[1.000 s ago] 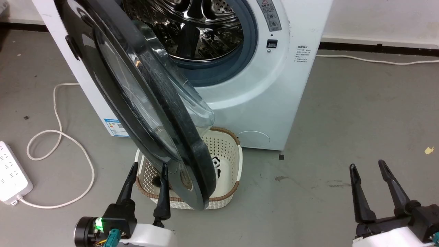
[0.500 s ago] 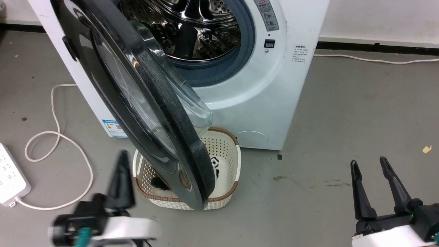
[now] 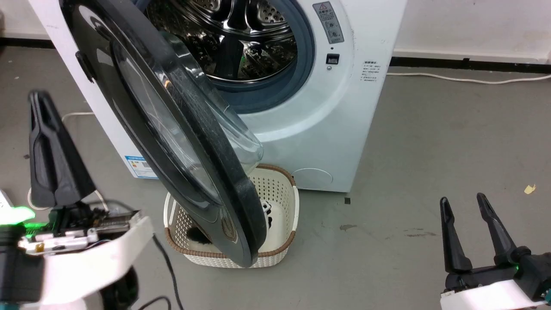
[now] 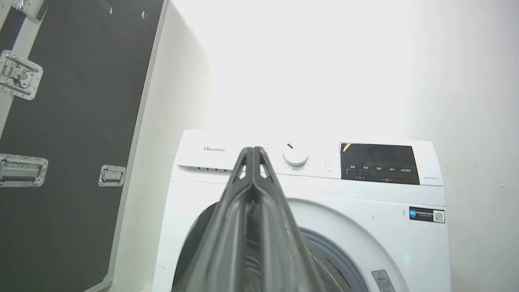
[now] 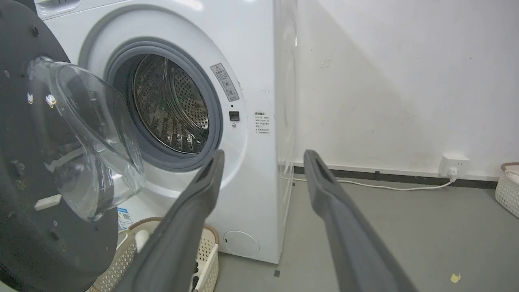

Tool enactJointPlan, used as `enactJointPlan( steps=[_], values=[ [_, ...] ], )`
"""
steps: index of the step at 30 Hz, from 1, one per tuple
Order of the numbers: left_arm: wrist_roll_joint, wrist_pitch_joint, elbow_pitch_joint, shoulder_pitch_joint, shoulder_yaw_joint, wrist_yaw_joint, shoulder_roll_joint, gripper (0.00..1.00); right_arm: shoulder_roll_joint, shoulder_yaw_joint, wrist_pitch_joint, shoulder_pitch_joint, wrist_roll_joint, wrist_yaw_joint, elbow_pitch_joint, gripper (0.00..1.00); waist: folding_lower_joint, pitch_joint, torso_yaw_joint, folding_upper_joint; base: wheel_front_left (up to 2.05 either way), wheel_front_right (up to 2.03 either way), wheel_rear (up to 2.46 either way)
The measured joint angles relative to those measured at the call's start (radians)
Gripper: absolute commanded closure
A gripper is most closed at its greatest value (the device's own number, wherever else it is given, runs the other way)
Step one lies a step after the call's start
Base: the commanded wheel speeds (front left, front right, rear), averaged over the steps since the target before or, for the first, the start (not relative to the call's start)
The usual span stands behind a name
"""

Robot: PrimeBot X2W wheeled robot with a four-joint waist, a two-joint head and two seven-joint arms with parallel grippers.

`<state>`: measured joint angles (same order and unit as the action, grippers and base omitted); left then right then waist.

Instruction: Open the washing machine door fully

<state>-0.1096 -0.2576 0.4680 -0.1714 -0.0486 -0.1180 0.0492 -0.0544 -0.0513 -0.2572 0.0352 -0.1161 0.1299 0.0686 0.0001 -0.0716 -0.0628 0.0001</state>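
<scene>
1. Left fingers (image 4: 254,162): pressed flat together, nothing between them. In the wrist view they point up at the control panel (image 4: 379,164). In the head view they stand well to the left of the door, clear of it.
2. Right fingers (image 3: 450,234): spread wide and empty, low on my right over the grey floor (image 3: 430,129), well apart from the machine.
3. The washing machine door (image 3: 172,137): swung out from the washing machine (image 3: 318,129), hinged on the head view's left and roughly edge-on to me. Its glossy outer face turns left and its glass bowl (image 5: 81,134) turns right, toward the drum (image 3: 241,38). Its lower edge hangs over the cream basket (image 3: 282,189). I cannot tell whether the two touch.
4. Judgement: the door is part open, not fully. There is more swing to the left to be had.
5. Handling, as I judge it: heavy and stiff, but the hinge carries the weight, so it should swing, not lift. The black face looks slick for thin tips. The glass bowl is no place to press.
6. Where to take it: the thick black rim at the free edge, farthest from the hinge, for the best leverage. Either push on the inner rim beside the bowl, or hook the rim from the outer side.
7. Watch: the basket sits close under the edge.
</scene>
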Motion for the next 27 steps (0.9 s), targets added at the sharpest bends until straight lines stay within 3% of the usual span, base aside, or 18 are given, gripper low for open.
enactJointPlan(
  steps=[10,14,19,27],
  values=[
    [0.109,0.023,-0.018,-0.020,0.245,0.085,0.006,1.00,0.000,0.008,0.000,0.000,-0.009,0.000,-0.017,0.00,-0.0001,0.005,0.006,0.0000,0.00,0.00,0.00],
    [0.056,0.134,-0.133,0.016,0.403,0.103,0.002,1.00,0.000,0.016,0.000,0.000,-0.016,0.000,-0.022,0.00,-0.0001,0.001,0.012,0.0000,0.00,0.00,0.00],
    [0.008,0.212,-0.277,0.051,0.503,0.104,-0.001,1.00,0.000,0.014,0.000,0.000,-0.035,0.000,-0.026,0.00,-0.0002,-0.004,0.018,0.0000,0.00,0.00,0.00],
    [-0.044,0.209,-0.461,0.047,0.506,0.072,-0.001,1.00,0.001,0.013,0.000,-0.001,-0.035,0.000,-0.026,0.00,-0.0001,-0.019,0.017,0.0000,0.00,0.00,0.00]
  ],
)
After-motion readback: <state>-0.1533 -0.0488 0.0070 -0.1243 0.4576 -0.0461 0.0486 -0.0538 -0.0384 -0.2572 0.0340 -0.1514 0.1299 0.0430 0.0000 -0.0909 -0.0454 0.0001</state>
